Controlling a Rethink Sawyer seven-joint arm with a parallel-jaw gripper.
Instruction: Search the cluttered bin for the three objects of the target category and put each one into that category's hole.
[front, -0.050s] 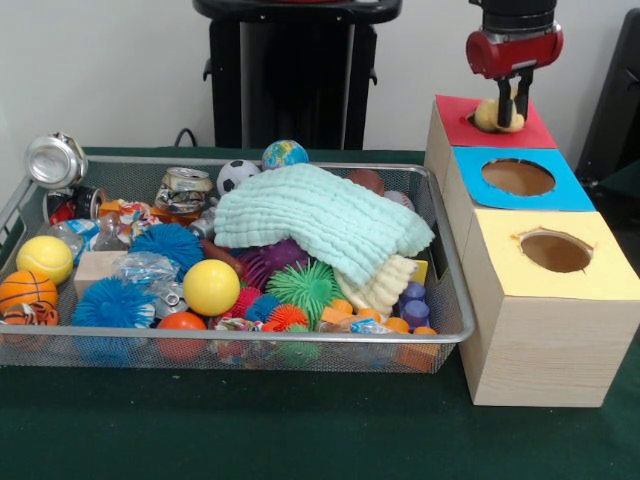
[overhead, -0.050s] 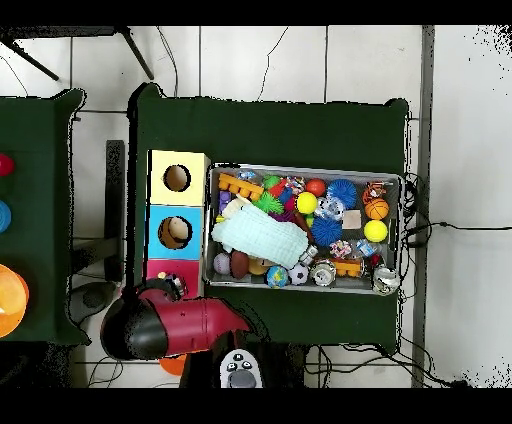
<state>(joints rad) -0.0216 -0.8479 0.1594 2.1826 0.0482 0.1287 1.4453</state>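
Note:
My gripper (front, -0.050s: 514, 100) hangs over the hole of the red-topped box (front, -0.050s: 455, 120), the farthest of three wooden boxes. Its black fingers (front, -0.050s: 525, 97) are shut on a pale yellow soft lump (front, -0.050s: 495, 118) that rests in the mouth of that hole. The blue-topped box (front, -0.050s: 570, 190) and the yellow-topped box (front, -0.050s: 500, 260) each show an empty round hole. In the wire bin (front, -0.050s: 455, 300) a mint cloth (front, -0.050s: 320, 215) lies over a cream cloth (front, -0.050s: 385, 282) on top of the clutter. In the overhead view the red arm (overhead, -0.050s: 175, 325) hides the gripper beside the red box (overhead, -0.050s: 160, 268).
The bin (overhead, -0.050s: 212, 225) holds balls, spiky balls (front, -0.050s: 300, 285), crushed cans (front, -0.050s: 185, 190), a wooden block (front, -0.050s: 95, 268) and orange and purple pieces. A silver can (front, -0.050s: 55, 160) perches on the bin's far left corner. The boxes stand tight against the bin's right side.

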